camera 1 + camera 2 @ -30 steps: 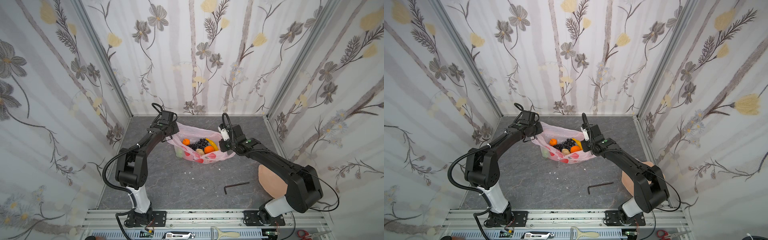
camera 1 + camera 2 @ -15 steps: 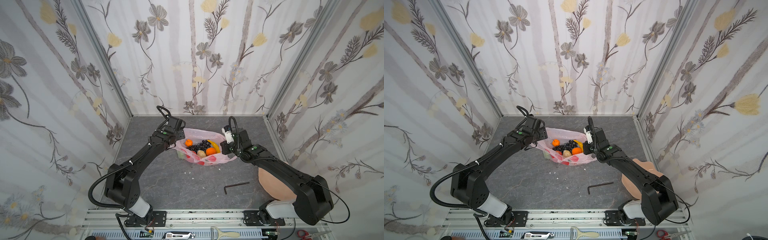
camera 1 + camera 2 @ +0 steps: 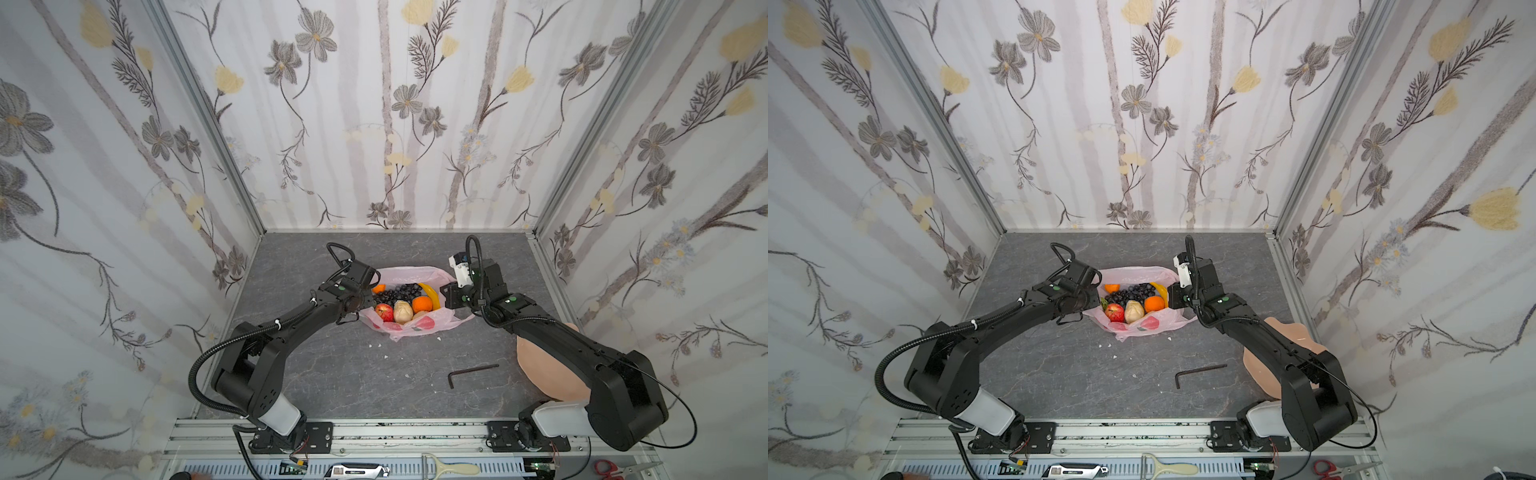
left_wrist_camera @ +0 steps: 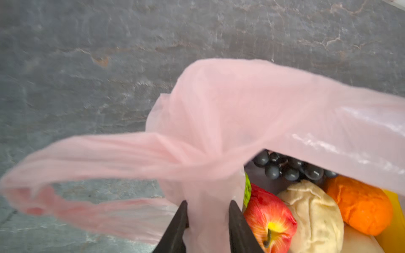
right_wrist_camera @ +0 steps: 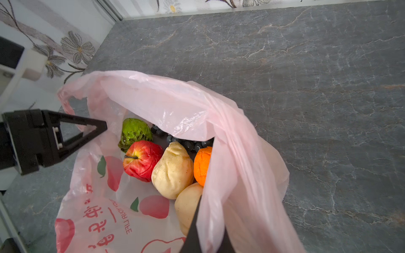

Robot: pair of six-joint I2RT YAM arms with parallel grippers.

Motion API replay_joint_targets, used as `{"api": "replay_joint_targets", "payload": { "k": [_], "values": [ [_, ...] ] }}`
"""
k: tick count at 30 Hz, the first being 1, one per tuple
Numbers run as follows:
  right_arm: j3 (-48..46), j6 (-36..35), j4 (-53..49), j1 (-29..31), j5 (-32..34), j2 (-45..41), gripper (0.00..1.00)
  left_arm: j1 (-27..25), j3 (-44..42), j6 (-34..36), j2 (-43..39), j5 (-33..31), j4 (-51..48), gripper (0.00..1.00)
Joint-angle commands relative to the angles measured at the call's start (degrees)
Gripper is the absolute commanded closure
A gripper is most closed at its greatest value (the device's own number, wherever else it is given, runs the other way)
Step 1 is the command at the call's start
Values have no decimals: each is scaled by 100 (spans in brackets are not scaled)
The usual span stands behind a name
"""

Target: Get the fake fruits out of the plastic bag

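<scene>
Left tool point(image 4: 208, 203) moved inward, pinching plastic bag point(image 4: 241, 105)

You see the plastic bag point(image 5: 175, 103) in translucent pale pink, printed with red fruit shapes, green leaves and red characters. The apple point(image 5: 142, 161) is red with a yellow blush. The pear point(image 5: 173, 170) is beige, the orange point(image 5: 202, 164) bright orange, the bumpy fruit point(image 5: 134, 131) green with dark markings and the grapes point(image 4: 291, 173) blue-black. In a top view the banana point(image 3: 433, 294) is yellow. The table point(image 3: 332, 374) is dark grey with pale marble veins. Your walls point(image 3: 374, 124) are white with grey stripes and grey and yellow flowers. At the lower right of both top views, the dish point(image 3: 548, 382) is peach-pink and the hex key point(image 3: 473, 369) black.
</scene>
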Motion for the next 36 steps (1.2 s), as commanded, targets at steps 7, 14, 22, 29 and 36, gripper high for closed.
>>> {"api": "replay_joint_targets", "payload": {
  "k": [7,14,22,29,36],
  "values": [
    [-225,936,1191,-798,-1470,257,100,478,-1728,-219,-1377,263,1334,100],
    [-457,2601,3490,-1416,-3207,1077,100,1078,-2572,60,-2133,738,1565,100],
    [319,1788,2215,-850,-2239,1226,100,153,-2296,137,-2065,371,1645,100],
    [721,854,549,-646,-790,834,19,-286,-2120,122,-1876,279,1841,100],
    [507,556,-542,-276,1070,-73,9,-449,-2109,63,-1752,170,1899,100]
  ]
}}
